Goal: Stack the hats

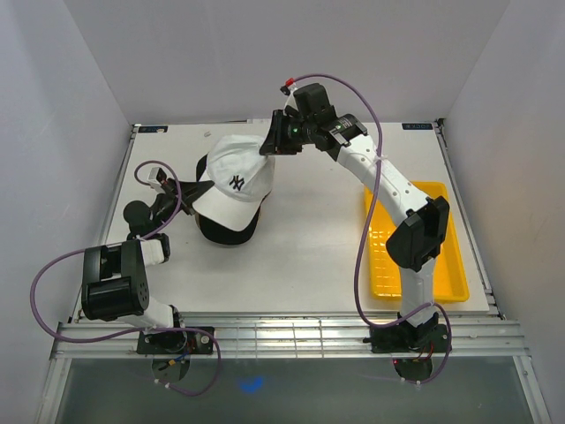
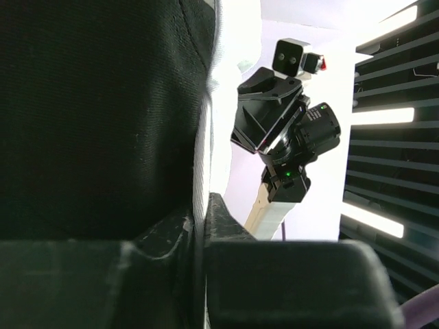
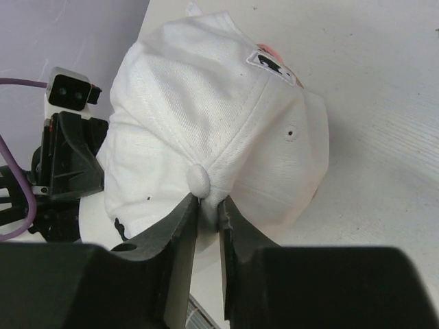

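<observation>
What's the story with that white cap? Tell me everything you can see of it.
The white cap is soft stitched fabric, sewn in panels that meet at a covered top button, with small eyelets and a dark NY mark on the front above a curved brim. It is held up tilted over a black cap, well above the table, left of the middle. The right tool pinches its crown fabric just beside the button, at the cap's far side.

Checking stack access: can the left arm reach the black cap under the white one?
Probably yes. The white cap covers the crown of the black cap; its left and near edges show, and the left gripper sits shut there. The right gripper pinches the white crown on the far side.
</observation>
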You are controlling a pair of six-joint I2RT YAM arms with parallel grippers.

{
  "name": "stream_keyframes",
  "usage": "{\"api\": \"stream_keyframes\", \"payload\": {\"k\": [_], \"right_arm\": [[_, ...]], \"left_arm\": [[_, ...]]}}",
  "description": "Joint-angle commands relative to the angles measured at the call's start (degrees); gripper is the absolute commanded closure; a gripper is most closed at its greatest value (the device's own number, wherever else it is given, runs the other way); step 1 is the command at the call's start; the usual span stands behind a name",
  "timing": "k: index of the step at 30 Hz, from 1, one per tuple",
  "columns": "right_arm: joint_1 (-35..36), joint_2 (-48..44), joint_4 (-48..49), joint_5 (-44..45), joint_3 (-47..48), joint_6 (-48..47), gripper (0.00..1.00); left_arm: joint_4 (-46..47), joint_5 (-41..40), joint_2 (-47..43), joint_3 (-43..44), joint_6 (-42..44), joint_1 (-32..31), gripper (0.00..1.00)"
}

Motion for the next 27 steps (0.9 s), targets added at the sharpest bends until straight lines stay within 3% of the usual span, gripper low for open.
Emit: {"api": "stream_keyframes", "payload": {"k": [1,4,7,16,18,23,27], "right_arm": [[-0.08,-1.67,4.43,0.13,1.29,-0.77,0.78],[-0.08,-2.11,5.13,0.3,1.47,-0.51,0.82],[-0.08,-2.29,5.05,0.57,2.25,-0.34,0.85],[-0.08,-1.06,2.94,0.31,5.33,0.02,0.88],[-0.08,-1.14,2.85,0.22,5.33,0.11,0.88],[-0.08,-0.71,2.68,-0.75,5.86,0.37,0.88],[-0.08,-0.35,2.5,-1.28,6.12,0.9,0.89]], "left_arm": [[0.43,2.37,0.15,0.23,0.3,0.4,0.78],[-1.06,3.16,-0.37,1.11,1.61,0.4,0.66],[-5.1,3.86,-1.95,1.99,3.72,0.4,0.59],[-28.29,5.27,-9.76,6.37,20.06,0.48,0.44],[-36.28,4.83,-11.44,7.26,25.58,0.57,0.33],[-51.66,0.8,-17.15,9.11,35.1,0.57,0.3],[-54.33,-0.53,-20.58,7.27,37.22,0.57,0.3]]}}
